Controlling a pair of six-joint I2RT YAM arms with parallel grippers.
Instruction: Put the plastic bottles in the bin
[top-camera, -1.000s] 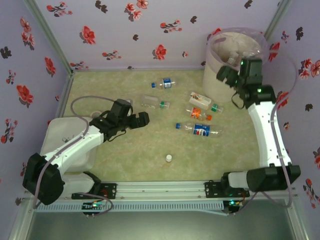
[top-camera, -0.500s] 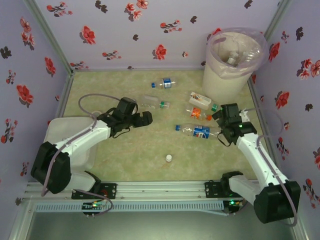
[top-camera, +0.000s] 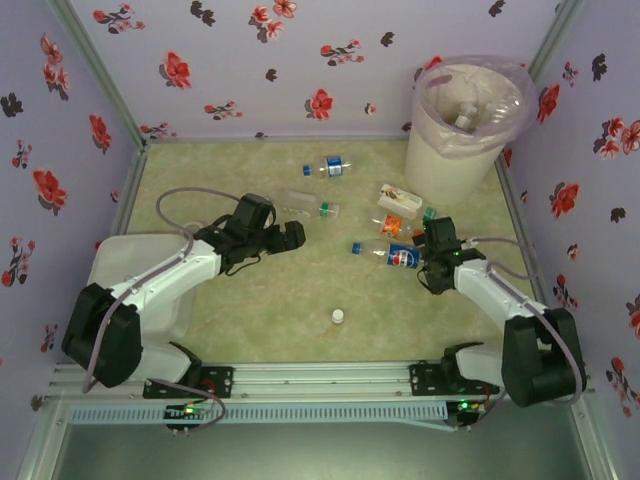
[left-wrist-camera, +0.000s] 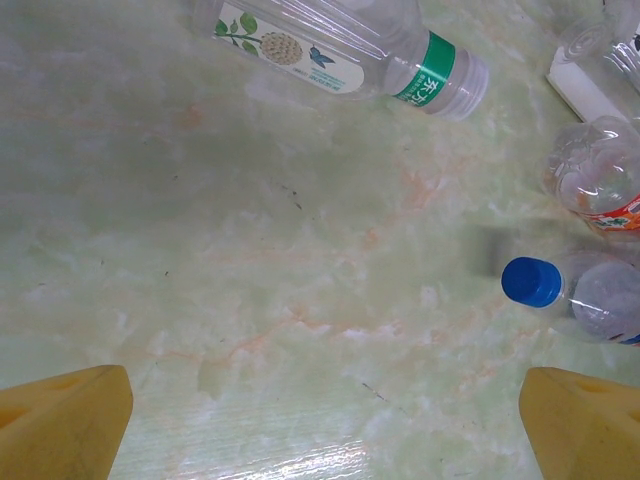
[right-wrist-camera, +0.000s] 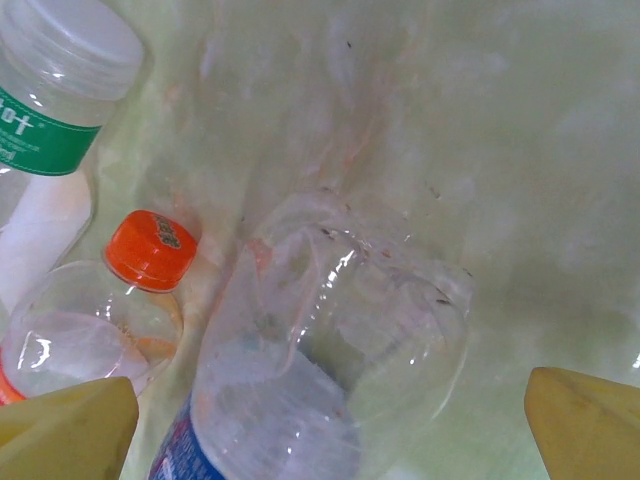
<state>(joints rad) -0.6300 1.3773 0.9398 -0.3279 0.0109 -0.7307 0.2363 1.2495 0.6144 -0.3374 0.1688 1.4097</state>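
Jaws wide apart, the right gripper (top-camera: 432, 262) hangs over the base of the clear blue-labelled plastic bottle (top-camera: 398, 258), which lies near the pale pink-lined bin (top-camera: 450, 160), cap pointing away from it.

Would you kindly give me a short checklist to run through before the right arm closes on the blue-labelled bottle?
1. Right pincer open: ok, jaws stand wide.
2. Blue-labelled bottle between the fingers: ok, its clear base lies centred in the right wrist view.
3. Fingers low enough to grip: cannot tell.
4. Orange-capped bottle clear of the grip: cannot tell, it lies close beside one finger.
5. Bin upright with an open mouth: ok.
6. Left pincer out of the way: ok, open over bare table, apart from the green-banded bottle.
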